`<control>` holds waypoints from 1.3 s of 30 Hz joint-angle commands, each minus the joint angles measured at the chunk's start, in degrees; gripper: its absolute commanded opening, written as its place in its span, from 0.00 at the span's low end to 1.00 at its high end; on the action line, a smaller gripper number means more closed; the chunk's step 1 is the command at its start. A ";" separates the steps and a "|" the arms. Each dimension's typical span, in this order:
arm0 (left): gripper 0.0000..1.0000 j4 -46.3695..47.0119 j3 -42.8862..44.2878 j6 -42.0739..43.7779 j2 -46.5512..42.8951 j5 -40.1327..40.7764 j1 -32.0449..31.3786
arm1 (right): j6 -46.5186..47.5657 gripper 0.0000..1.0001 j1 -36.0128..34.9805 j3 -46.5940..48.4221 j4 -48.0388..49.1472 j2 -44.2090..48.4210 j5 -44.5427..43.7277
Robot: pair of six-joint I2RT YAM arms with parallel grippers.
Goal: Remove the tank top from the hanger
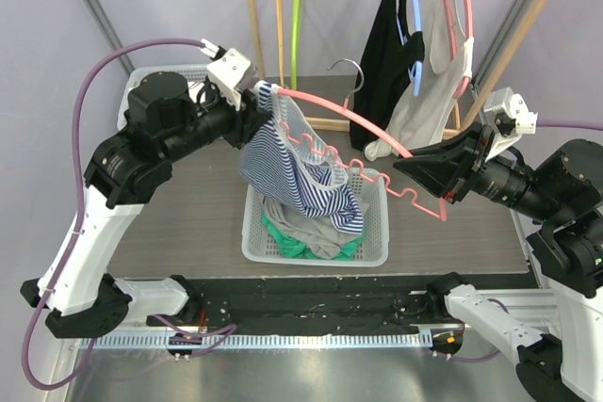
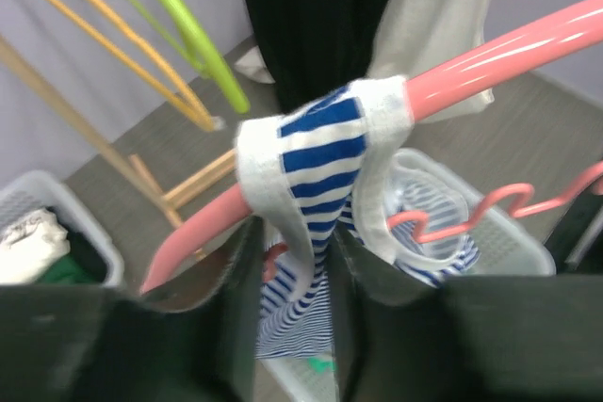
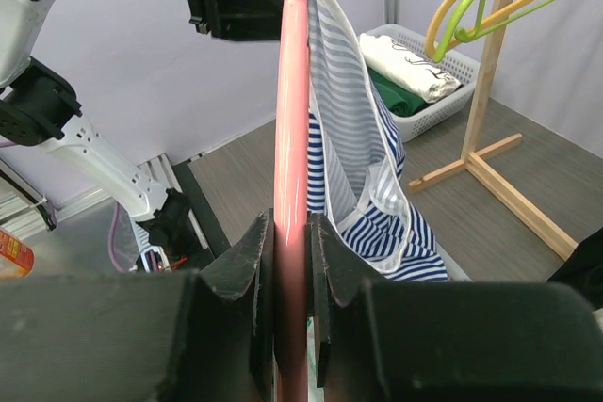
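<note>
Top external view shows a pink hanger (image 1: 363, 120) held up in the air over the counter (image 1: 179, 223), slanting down from left to right. A blue and white striped tank top (image 1: 297, 162) is on it. One strap (image 2: 316, 152) is looped over the high left end of the hanger. The rest of the top hangs down over a white basket (image 1: 251, 228) in the middle of the counter. Grey and green clothes (image 1: 301, 233) lie in that basket.

The right gripper (image 1: 415, 168) is near the low end of the hanger. In the right wrist view its two fingers are pressed tight on the pink bar, one on each side, so it has a firm hold of the hanger.

The left gripper (image 1: 262, 105) is up at the high end. In the left wrist view its fingers stand about half way closed, one on each side of the strap, just below the pink bar. The strap goes down between them and looks like it touches both. I cannot tell if they are squeezing it or only sitting beside it.

Behind the arms there is a wooden rack (image 1: 253, 25) with a black top (image 1: 391, 35) and a pale top (image 1: 429, 91) hanging on it. A second basket (image 1: 151, 72) with folded clothes in it sits at the back left
</note>
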State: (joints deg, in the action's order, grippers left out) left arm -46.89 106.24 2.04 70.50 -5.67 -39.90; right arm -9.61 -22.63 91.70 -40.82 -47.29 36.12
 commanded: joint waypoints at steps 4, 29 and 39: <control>0.06 3.83 2.57 1.65 -0.10 -1.01 0.00 | 1.08 0.01 0.04 -0.29 3.38 0.44 0.80; 0.00 5.94 2.67 5.25 -1.86 10.33 2.90 | 4.69 0.01 -0.04 7.08 -13.66 10.80 -12.65; 0.02 5.24 4.33 0.69 3.41 3.67 2.81 | 3.54 0.01 -0.39 16.40 -18.95 13.27 -17.21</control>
State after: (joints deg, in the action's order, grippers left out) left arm -45.15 108.53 4.82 73.03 2.04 -37.36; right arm -5.50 -22.72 105.71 -59.90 -32.88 23.42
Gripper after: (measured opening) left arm 0.052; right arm 0.202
